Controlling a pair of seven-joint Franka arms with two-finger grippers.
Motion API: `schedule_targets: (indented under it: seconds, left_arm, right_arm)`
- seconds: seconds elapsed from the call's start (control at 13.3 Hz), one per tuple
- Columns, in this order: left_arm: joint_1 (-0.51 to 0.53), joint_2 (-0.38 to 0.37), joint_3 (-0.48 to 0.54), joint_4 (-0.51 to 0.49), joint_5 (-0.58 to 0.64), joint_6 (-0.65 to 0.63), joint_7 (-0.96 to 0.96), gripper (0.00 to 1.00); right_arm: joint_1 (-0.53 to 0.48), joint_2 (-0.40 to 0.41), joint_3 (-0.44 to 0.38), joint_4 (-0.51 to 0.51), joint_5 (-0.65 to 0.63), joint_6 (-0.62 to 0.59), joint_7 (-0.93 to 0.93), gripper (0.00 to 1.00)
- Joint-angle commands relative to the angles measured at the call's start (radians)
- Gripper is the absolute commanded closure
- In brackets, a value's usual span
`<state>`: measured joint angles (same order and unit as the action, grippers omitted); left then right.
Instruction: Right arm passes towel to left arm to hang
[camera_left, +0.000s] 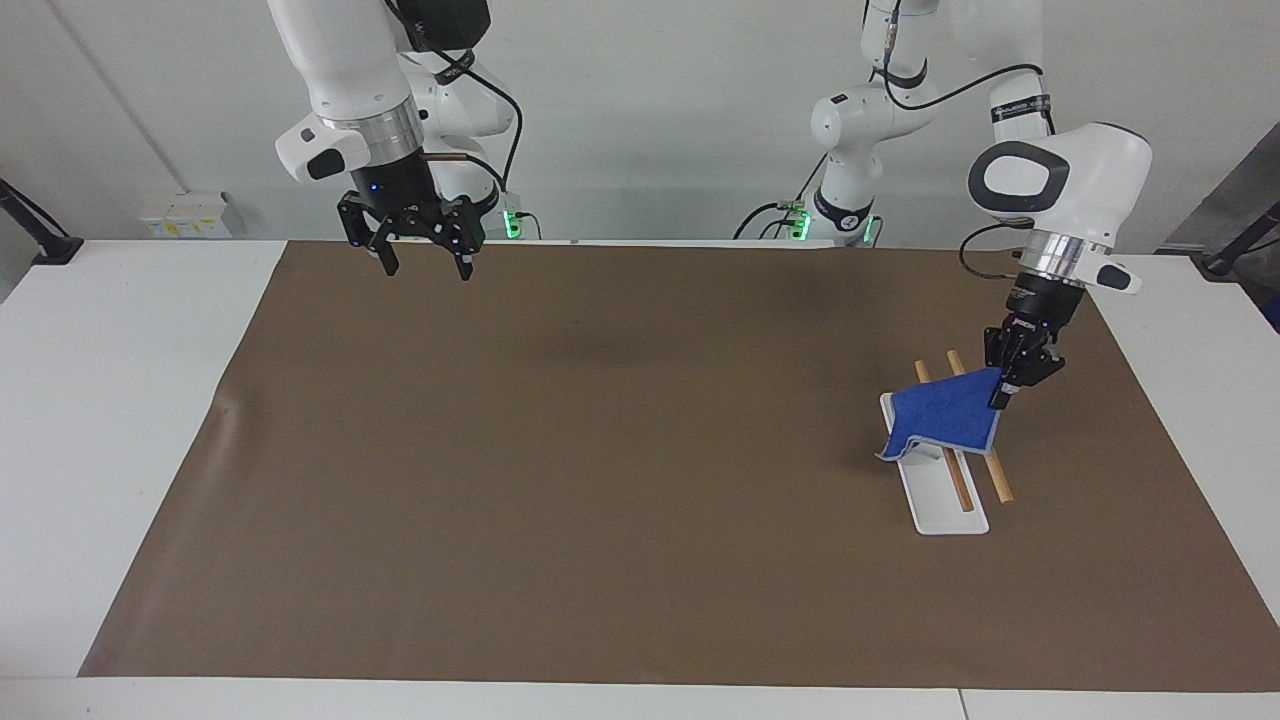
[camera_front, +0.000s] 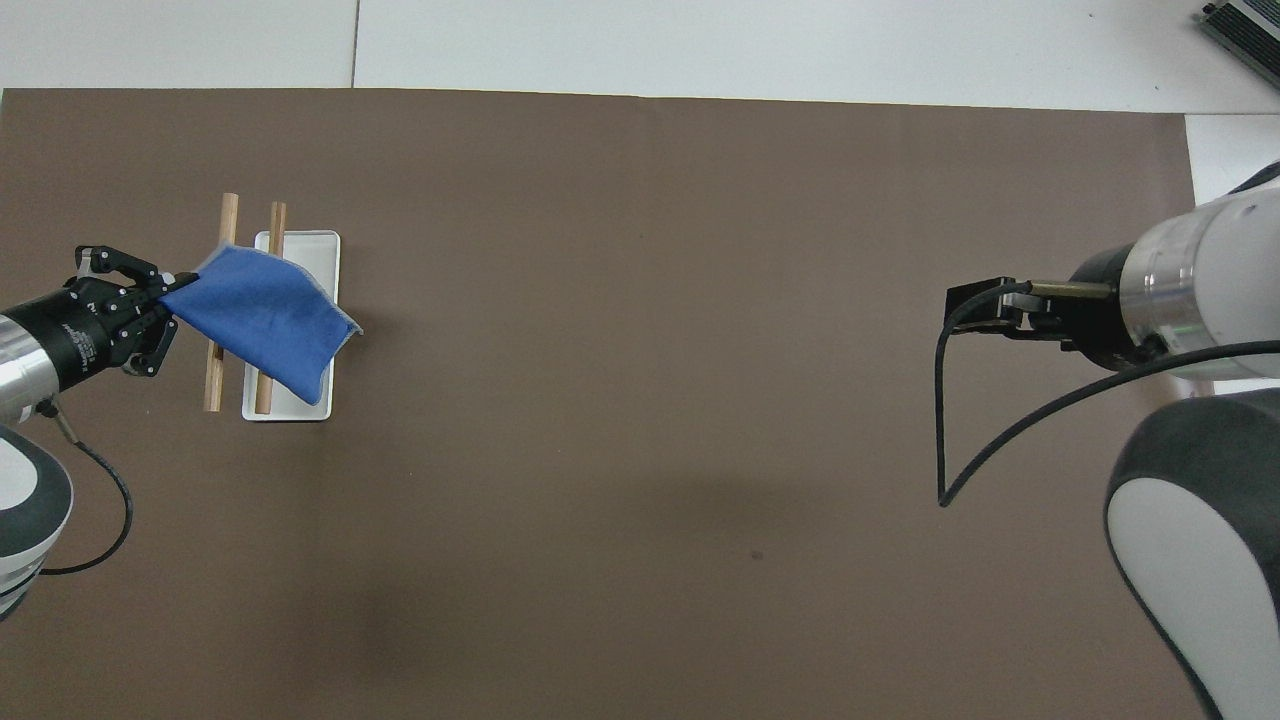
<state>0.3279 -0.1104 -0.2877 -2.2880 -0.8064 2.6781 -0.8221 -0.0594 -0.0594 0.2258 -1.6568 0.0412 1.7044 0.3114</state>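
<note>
The big white left arm (camera_left: 1060, 180), with its grey-capped elbow raised, is angling its silver wrist ring downward, and its black two-finger left gripper (camera_left: 1003, 392) is pinching its fingertips together on one corner of the small royal-blue towel (camera_left: 945, 420). The big white right arm (camera_left: 340, 70) is waiting with its wrist pointing straight down at its own end of the table. Its black right gripper (camera_left: 418, 262) is hanging with fingers spread wide and nothing between them.

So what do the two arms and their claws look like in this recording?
Both arms are glossy white with dark grey joint caps and silver wrist rings. The right claw is black with a black cable; the left claw is black, with no blue light.
</note>
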Motion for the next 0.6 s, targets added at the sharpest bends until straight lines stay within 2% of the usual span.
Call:
schedule_targets:
  seconds: [0.0, 0.38, 0.53]
  left_arm:
    - [0.055, -0.040, -0.008, -0.041, -0.010, -0.007, 0.014, 1.00]
    - [0.088, -0.054, -0.008, -0.077, -0.010, -0.007, 0.014, 1.00]
    - [0.089, -0.075, -0.008, -0.122, -0.010, -0.007, 0.014, 1.00]
  right_arm:
    - [-0.014, 0.024, 0.010, 0.035, -0.023, -0.022, -0.024, 0.00]
    - [-0.016, 0.024, -0.002, 0.046, -0.023, -0.031, -0.041, 0.00]
    - [0.032, 0.024, -0.060, 0.054, -0.021, -0.058, -0.072, 0.00]
